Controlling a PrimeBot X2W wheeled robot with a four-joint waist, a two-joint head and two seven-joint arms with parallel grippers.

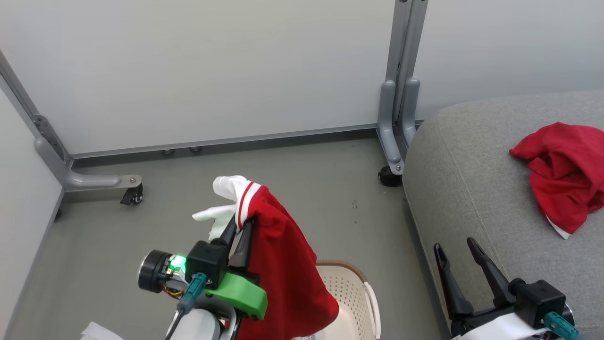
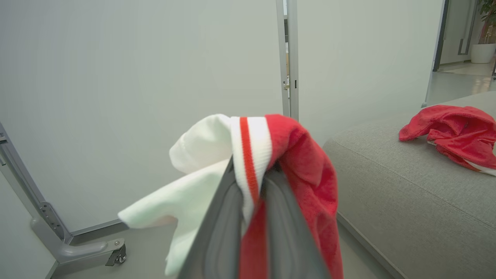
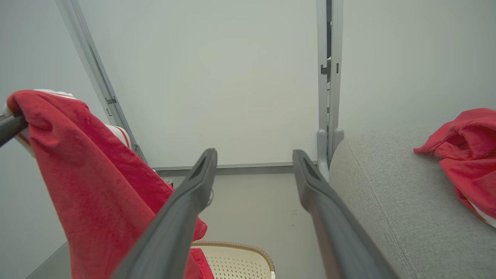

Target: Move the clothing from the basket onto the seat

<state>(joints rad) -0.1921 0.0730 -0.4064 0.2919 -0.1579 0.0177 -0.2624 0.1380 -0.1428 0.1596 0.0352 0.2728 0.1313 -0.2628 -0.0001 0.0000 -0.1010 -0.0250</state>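
L gripper (image 1: 240, 224): jaws clenched on the striped trim of a soft bright red fabric garment w/ white section (image 1: 283, 264); raised above the floor, left of the seat.
L wrist view: L gripper (image 2: 250, 174) pinches the red-and-white trim between both fingers. The white part spills to one side and the red part (image 2: 306, 162) to the other.
Held garment, position: hangs free from the jaws. The red body drapes down in front of the basket. From the R wrist view the lower end (image 3: 89, 174) reaches the basket mouth; contact w/ the basket cannot be told.
R gripper (image 1: 455, 245): jaws released, spread wide, nothing between them. It sits low at the near edge of the seat.
R wrist view: R gripper (image 3: 254, 155) points toward the panel wall, w/ the seat on one side and the held garment on the other.
Second garment: a crumpled bright red fabric piece w/ a thin white edge (image 1: 564, 174) lies on top of the seat, well apart from both grippers (image 2: 453, 131) (image 3: 469, 155).
Basket: oval cream-white perforated plastic laundry basket w/ brown woven-look rim (image 1: 344, 265) stands on the floor between the L arm and the seat, partly hidden by the held garment (image 3: 232, 245).
Seat: large light grey upholstered cushion w/ rounded edges and stitched seams (image 1: 472, 179), at the right (image 2: 387, 186) (image 3: 387, 201).
Surroundings: grey floor (image 1: 306, 189); pale partition panels on a grey metal frame (image 1: 401, 94) w/ castor feet (image 1: 132, 196).
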